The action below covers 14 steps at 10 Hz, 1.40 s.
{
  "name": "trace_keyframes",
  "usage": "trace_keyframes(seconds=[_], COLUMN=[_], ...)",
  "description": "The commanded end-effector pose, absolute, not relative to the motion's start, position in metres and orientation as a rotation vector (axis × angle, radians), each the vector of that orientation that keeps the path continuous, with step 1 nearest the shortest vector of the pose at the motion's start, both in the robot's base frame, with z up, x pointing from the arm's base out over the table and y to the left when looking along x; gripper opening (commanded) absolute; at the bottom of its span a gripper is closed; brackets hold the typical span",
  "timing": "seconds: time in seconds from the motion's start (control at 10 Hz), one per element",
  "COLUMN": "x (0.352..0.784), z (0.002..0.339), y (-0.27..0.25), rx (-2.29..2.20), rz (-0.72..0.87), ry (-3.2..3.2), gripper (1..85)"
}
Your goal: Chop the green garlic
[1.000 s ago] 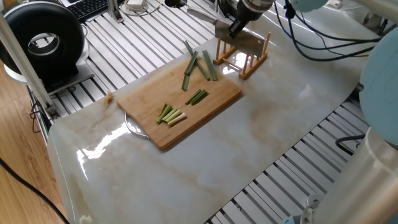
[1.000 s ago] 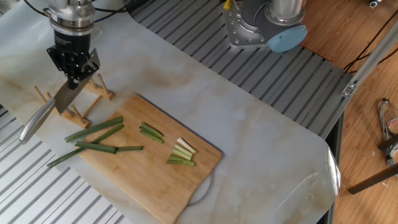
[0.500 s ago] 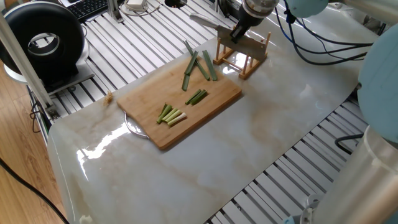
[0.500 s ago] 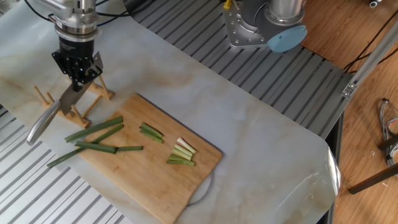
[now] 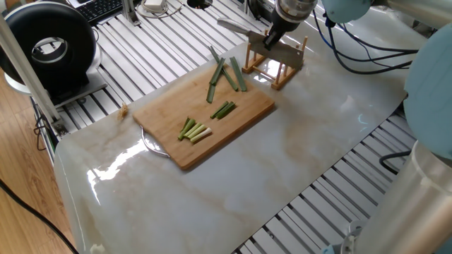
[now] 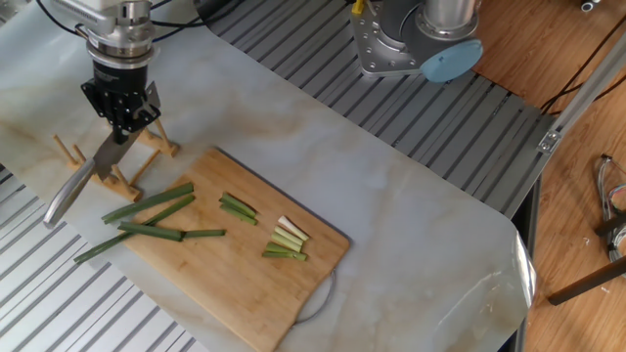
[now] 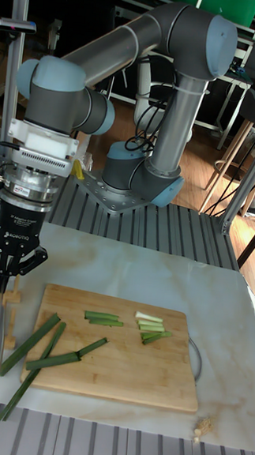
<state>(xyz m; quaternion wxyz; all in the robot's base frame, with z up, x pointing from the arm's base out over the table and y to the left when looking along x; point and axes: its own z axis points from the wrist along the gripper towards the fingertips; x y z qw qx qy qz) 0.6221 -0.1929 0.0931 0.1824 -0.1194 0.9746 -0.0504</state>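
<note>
1. At the far end of the marble-look table (image 5: 332, 141), the arm has the knife (image 6: 86, 174) over the wooden rack (image 5: 275, 65), just off the end of the cutting board (image 6: 245, 284). I judge the step in hand to be setting the knife into the rack.

2. On the board lies the green garlic (image 6: 152, 203): long dark-green lengths at the rack end, some overhanging the board's edge, a short dark pair (image 6: 238, 207) near the middle, and pale whitish-green pieces (image 6: 287, 238) toward the other end. It looks cut into several pieces, though the long stalks could take more cuts.

3. To do this step well, the blade should be lined up with a slot between two pegs and brought straight down, with its flat parallel to the pegs so it does not ride up on one and tip the light rack. The handle hangs down and slants toward the stalks; swinging it could knock the nearest ones off the board.

4. The release should wait until the rack bears the knife.

5. The gripper (image 6: 121, 122) points down, its fingers (image 7: 16, 263) closed narrowly on the knife blade, touching nothing else that I can see. Whether the blade already touches the rack cannot be told.
</note>
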Motion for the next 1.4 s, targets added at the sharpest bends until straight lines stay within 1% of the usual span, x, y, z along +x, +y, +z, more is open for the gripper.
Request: trace_keyframes(seconds=[0.0, 0.2, 0.3, 0.4, 0.6, 1.3], x=[0.632, 0.640, 0.640, 0.640, 0.635, 0.627], z=[0.094, 0.093, 0.092, 0.092, 0.088, 0.091], y=[-0.193, -0.191, -0.190, -0.189, -0.190, -0.195], rx=[-0.317, -0.306, -0.314, -0.334, -0.344, -0.345], rz=[-0.128, -0.119, -0.111, -0.109, -0.114, -0.132], ry=[2.715, 2.691, 2.688, 2.689, 2.711, 2.743], gripper=[3.3, 4.0, 6.0, 11.3, 14.7, 15.0])
